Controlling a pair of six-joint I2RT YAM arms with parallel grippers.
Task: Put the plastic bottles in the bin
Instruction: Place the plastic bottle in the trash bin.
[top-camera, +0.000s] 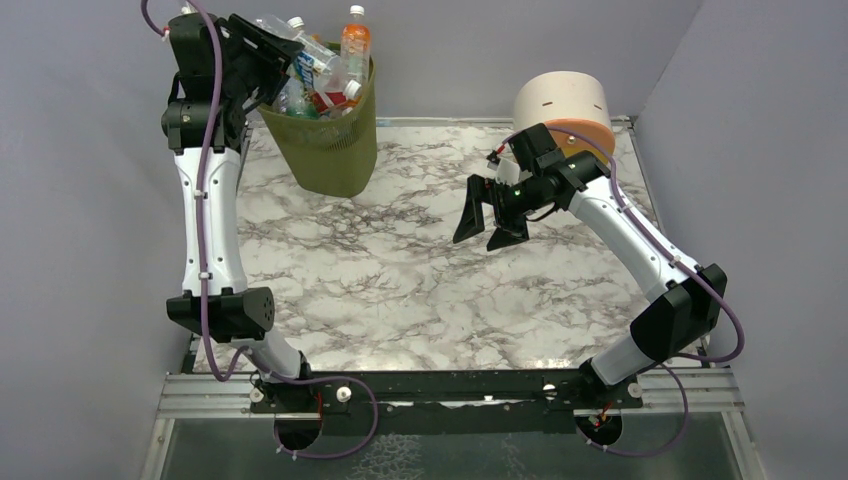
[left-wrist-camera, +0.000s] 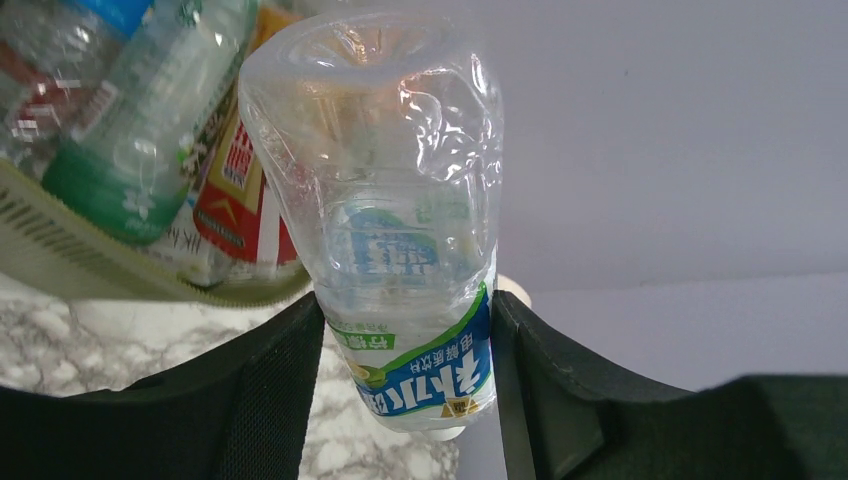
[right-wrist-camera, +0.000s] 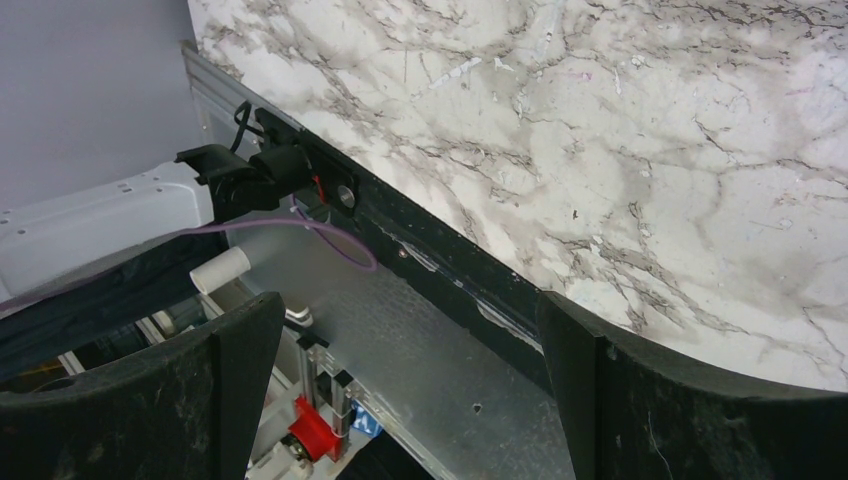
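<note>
While my left pincer (left-wrist-camera: 405, 340) clamps blue-green-labelled bottle (left-wrist-camera: 385, 200) on label band at bin (top-camera: 330, 150) rim, far-left counter (top-camera: 400, 290) corner: likely light, thin-walled, crushable, slick. Right pincer (top-camera: 487, 222) apart, empty, above counter middle.

Left fingers (left-wrist-camera: 265, 400) pinched, right fingers (right-wrist-camera: 640, 400) wide apart.

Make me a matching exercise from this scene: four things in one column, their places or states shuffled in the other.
1. left gripper
2. right gripper
3. orange-filled bottle
4. cream cylinder

A. open and empty above the marble table
B. at the back right of the scene
C. shut on a clear bottle with a blue-green label
D. sticking up out of the olive bin

Pairs: 1-C, 2-A, 3-D, 4-B
</note>
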